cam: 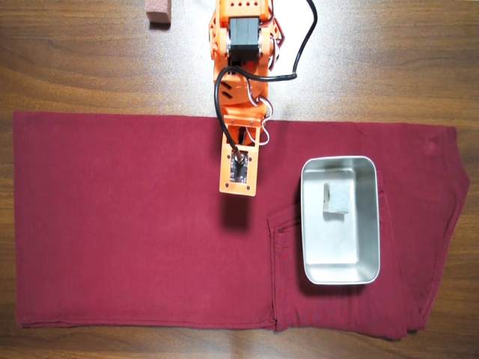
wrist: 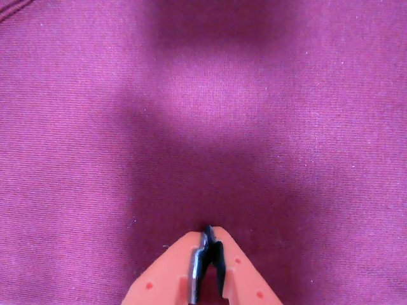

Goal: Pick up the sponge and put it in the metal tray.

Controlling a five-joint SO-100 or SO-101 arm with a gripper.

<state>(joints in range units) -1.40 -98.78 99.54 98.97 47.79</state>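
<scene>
The sponge (cam: 338, 199), a small grey-beige block, lies inside the metal tray (cam: 368, 224), in its upper half in the overhead view. The shiny tray sits on the right part of the dark red cloth (cam: 120, 224). My orange gripper (wrist: 208, 234) is shut and empty; its fingertips meet above bare cloth in the wrist view. In the overhead view the gripper (cam: 239, 191) hangs over the cloth to the left of the tray, apart from it. Neither sponge nor tray shows in the wrist view.
A pinkish-brown block (cam: 158, 13) rests on the wooden table (cam: 75, 67) at the top edge, left of the arm's base. The red cloth covers most of the table below the arm, with a folded seam (cam: 274, 269) just left of the tray.
</scene>
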